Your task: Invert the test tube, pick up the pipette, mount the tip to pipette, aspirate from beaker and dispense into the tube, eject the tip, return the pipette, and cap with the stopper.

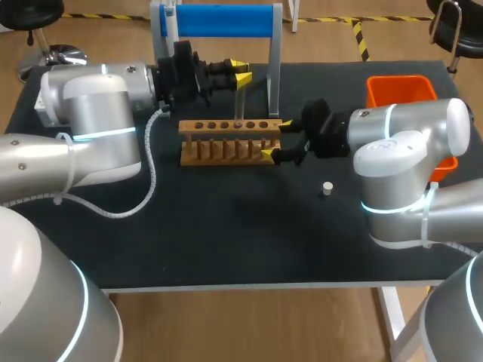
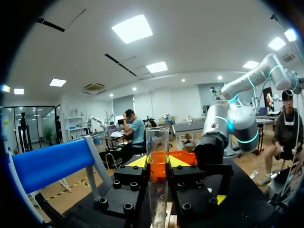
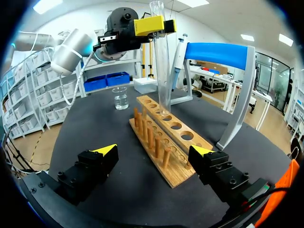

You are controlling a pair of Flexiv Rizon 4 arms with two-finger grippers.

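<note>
Glass test tube (image 1: 238, 102) stands upright, clear, nothing visible inside, mouth up. It is clamped between the yellow tips of the left pincer (image 1: 241, 73), with its rounded lower end at a hole in the wooden rack (image 1: 226, 143); whether it sits in the hole, cannot tell. Rack is a long plank with a row of round holes on one side and a row of pegs on the other; no other tubes in it. In the right wrist view a small glass beaker (image 3: 120, 98) sits past the rack's far end, with some clear liquid low in it. Orange plastic bin (image 1: 400, 89) is at the far right corner of the black tabletop (image 1: 226, 226), contents hidden. Small pale stopper (image 1: 327, 188) lies alone on the tabletop, in front of the right arm, well apart from the rack.

Left arm comes in from the left, wrist level, pincer pointing sideways over the rack, gripping the tube on its upper part. Right arm comes in from the right, low over the tabletop. Right pincer (image 1: 275, 140) has its fingers spread wide, rack's near end between them, one tip clearly off the wood.

Pipette (image 3: 178, 52) hangs on the stand (image 1: 223, 20), grey frame with a blue top bar, behind the rack.
</note>
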